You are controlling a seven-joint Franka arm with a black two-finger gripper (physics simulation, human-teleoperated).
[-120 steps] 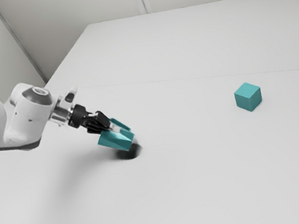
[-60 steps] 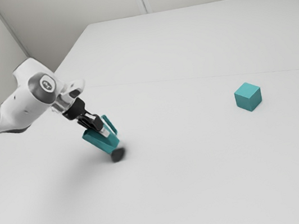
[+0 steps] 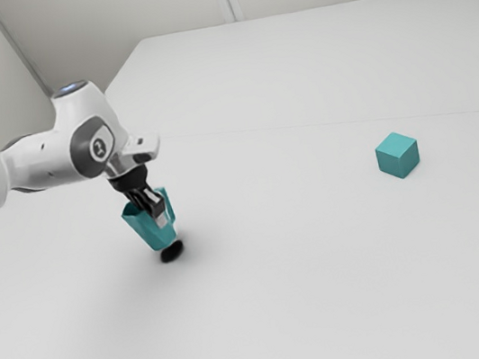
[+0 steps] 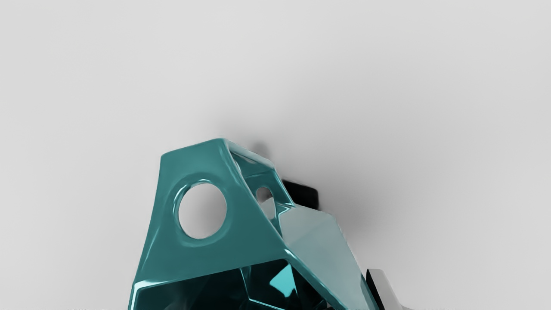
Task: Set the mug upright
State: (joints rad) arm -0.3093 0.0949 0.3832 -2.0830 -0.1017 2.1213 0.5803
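My gripper [image 3: 159,212] points down at the teal mug [image 3: 149,231] in the exterior view, its fingers shut on the mug's wall. The mug leans, its open mouth up toward the exterior view's left and its base low, just over a dark patch on the table. Its handle stands on the side facing the exterior view's right. In the wrist view the mug [image 4: 241,245] shows its dark hollow and round-holed teal side; one fingertip of the gripper [image 4: 355,297] lies along its outer wall, the other largely hidden by the mug.
A teal cube [image 3: 397,155] rests on the white table [image 3: 326,266], well apart from the mug toward the exterior view's right. Pale walls rise behind the table.
My hand has swung to point more steeply down and moved toward the exterior view's left, carrying the mug, which has turned from lying nearly sideways to a smaller lean. The cube has stayed put.
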